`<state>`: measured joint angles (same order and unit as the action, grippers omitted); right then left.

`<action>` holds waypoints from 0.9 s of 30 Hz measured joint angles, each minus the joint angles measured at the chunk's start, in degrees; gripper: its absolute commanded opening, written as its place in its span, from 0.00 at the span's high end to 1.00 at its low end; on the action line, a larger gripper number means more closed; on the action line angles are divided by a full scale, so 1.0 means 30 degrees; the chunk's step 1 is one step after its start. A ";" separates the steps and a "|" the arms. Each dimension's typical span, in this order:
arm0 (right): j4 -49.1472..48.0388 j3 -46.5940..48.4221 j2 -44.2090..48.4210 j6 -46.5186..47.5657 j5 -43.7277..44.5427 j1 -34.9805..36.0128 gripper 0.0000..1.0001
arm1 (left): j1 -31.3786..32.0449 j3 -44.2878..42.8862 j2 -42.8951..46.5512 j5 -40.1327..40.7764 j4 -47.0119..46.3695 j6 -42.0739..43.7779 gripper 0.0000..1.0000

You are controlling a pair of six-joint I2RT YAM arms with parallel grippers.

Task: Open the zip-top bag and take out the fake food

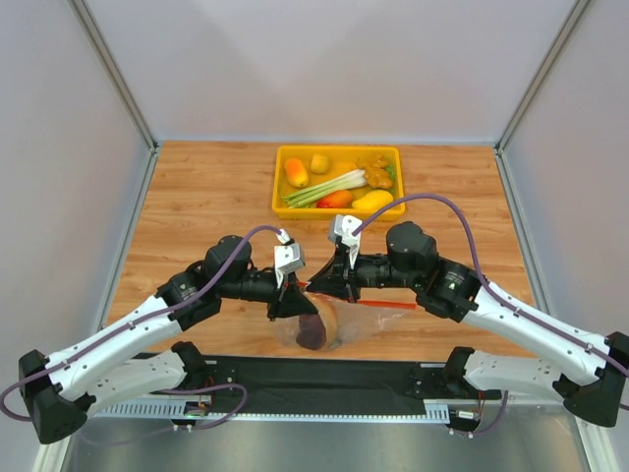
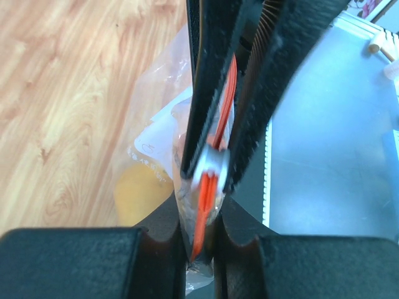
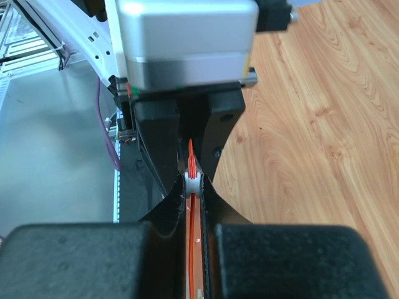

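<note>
Clamping right gripper point(image 3: 193, 202): you have its jaws pressed together on the white slider tab point(image 2: 211, 167), and the red-orange zip strip point(image 2: 230, 84) runs between its fingers.
Left gripper point(image 2: 201, 218): its jaws are nipped on the zip strip just beside the slider tab, so your two grippers meet tip to tip.
Zip-top bag point(image 1: 356, 320): crinkly clear film at the near edge of the table point(image 1: 197, 197), between your two arms, with its zip end held up in both grippers.
Fake food: it is inside the bag. You can see a dark maroon meat slice point(image 1: 312, 334) with a tan rind, and a yellow piece point(image 2: 140, 193) blurred through the film.
Writing: a faint mark on the bag film point(image 2: 148, 147), too blurred for you to read.
Yellow tray point(image 1: 278, 187): at the far side, well apart from the bag, holding a green-and-white leek point(image 1: 327, 187) among other toy produce.
</note>
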<state>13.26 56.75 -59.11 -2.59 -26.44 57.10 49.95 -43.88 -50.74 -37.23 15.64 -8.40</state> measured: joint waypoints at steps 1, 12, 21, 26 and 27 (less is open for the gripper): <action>0.0066 -0.0007 0.0117 0.0044 0.0029 0.0000 1.00 | 0.0000 0.0000 0.0211 0.0095 0.0000 0.0000 1.00; 0.0831 -0.0189 0.0867 0.0364 0.0707 0.0036 1.00 | 0.0000 0.0000 0.0758 0.0612 0.0080 -0.0022 1.00; 0.2186 -0.0590 0.1829 0.0561 0.2040 0.0051 1.00 | 0.0073 -0.0073 0.0918 0.2747 0.0816 -0.0007 1.00; 0.2528 -0.0860 0.2295 0.0918 0.2849 0.0029 1.00 | 0.0095 -0.0372 0.0918 0.4036 0.1355 -0.0015 1.00; 0.2543 -0.0867 0.2353 0.0962 0.2936 0.0015 1.00 | 0.0095 -0.0481 0.0918 0.4240 0.1479 -0.0015 1.00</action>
<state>20.88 54.15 -52.05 0.30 -17.63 57.14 50.24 -45.32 -47.99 -24.51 20.08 -8.45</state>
